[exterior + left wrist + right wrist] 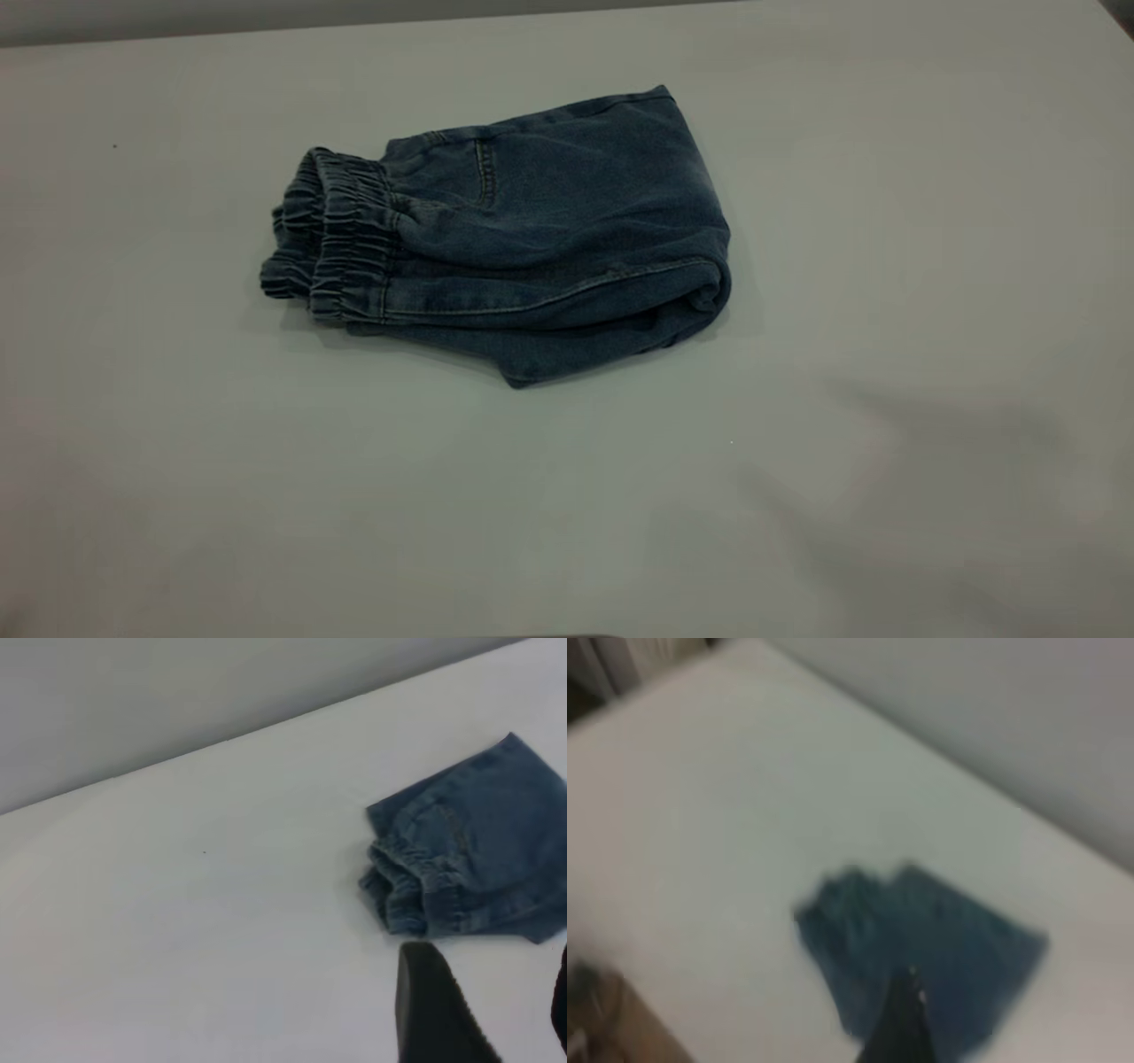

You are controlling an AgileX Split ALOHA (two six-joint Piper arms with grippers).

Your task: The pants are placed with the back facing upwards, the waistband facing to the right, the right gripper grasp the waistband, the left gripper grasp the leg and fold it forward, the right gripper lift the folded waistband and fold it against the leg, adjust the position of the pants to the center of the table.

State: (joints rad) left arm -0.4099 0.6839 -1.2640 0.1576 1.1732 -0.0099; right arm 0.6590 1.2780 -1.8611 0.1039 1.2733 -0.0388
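The pants point(532, 239) lie folded into a compact bundle on the table point(177, 443), a little toward the far side of its middle in the exterior view; the denim is blue, several layers thick. The waistband point(345, 235), gathered and ribbed with elastic, faces that view's left; the fold point(713, 266) rounds off the bundle at the right; a corner of a lower layer point(518, 377) pokes out along the near edge; a seam line runs along the top layer near that edge.

The table is a plain pale grey-white sheet, matte, with a tiny dark speck point(114, 146) toward the far left; soft shadows spread over its near right part. Its far edge meets a grey wall point(266, 13), bare and flat; in the right wrist view something brown point(620, 1028) shows past the table's edge, too blurred to name.

Neither arm shows in the exterior view. In the left wrist view the left gripper point(496, 1010) is held high and well back from the pants point(469, 859), apart from them; one dark finger point(434, 1010) is plain and a sliver of the other sits at the frame's edge, so the jaws stand part open with nothing between them. In the right wrist view the right gripper point(902, 1028) is held high and well back from the pants point(921, 966), seen only as one dark blurred shape; I cannot tell how its jaws stand.
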